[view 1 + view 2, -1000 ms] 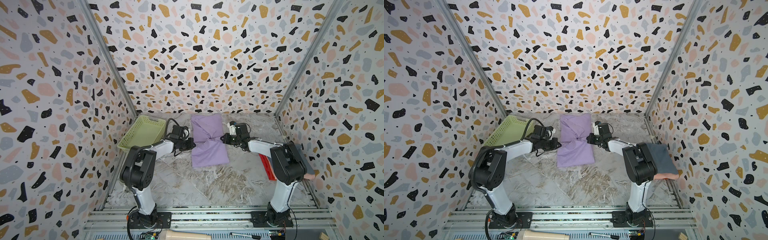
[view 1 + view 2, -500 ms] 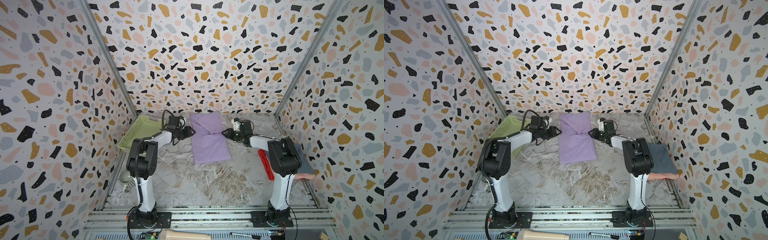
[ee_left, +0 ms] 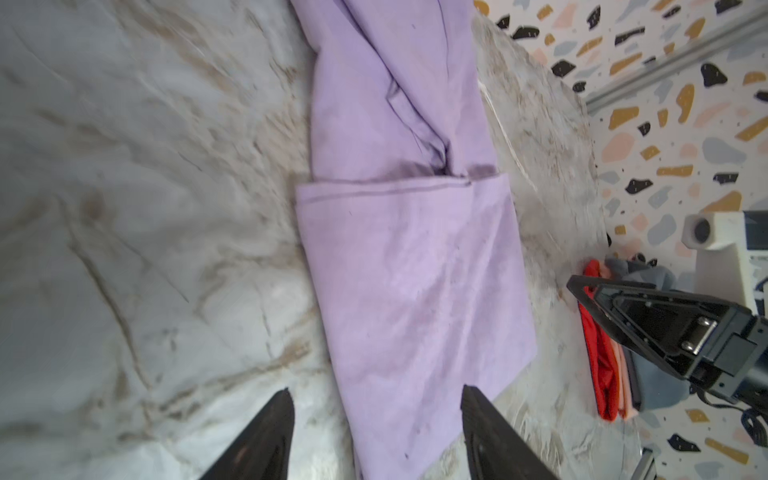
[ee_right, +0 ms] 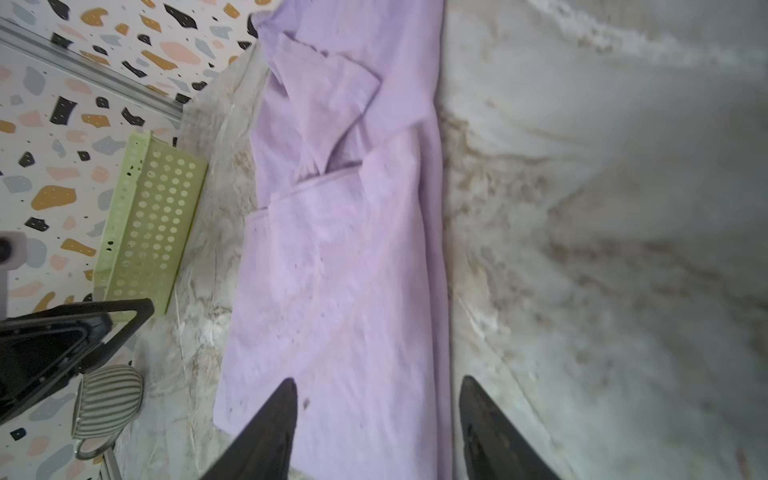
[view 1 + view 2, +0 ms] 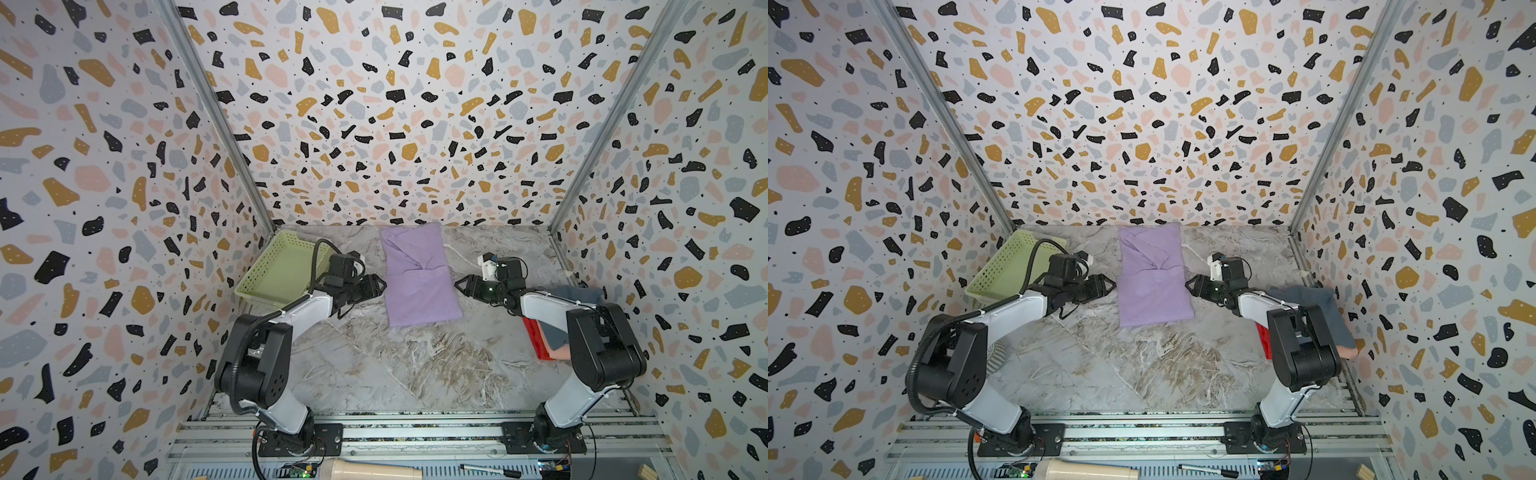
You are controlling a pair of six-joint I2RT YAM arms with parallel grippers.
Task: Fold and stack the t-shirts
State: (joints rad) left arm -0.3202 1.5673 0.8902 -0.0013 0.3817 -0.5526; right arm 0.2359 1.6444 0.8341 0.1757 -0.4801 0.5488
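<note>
Lavender t-shirt (image 5: 415,286) lies folded on tabletop (image 5: 415,374) between left hand (image 5: 379,287) and right hand (image 5: 458,286); both spread, just beside it.

A lavender-purple t-shirt (image 5: 417,286) with small dark specks lies flat at the centre rear of the table (image 5: 415,374), folded into a long narrow strip with its near end doubled back. At the right edge, a slate blue-grey t-shirt (image 5: 1323,309) tops a folded stack with a salmon pink t-shirt (image 5: 1347,352) and a red t-shirt (image 5: 538,347)
</note>
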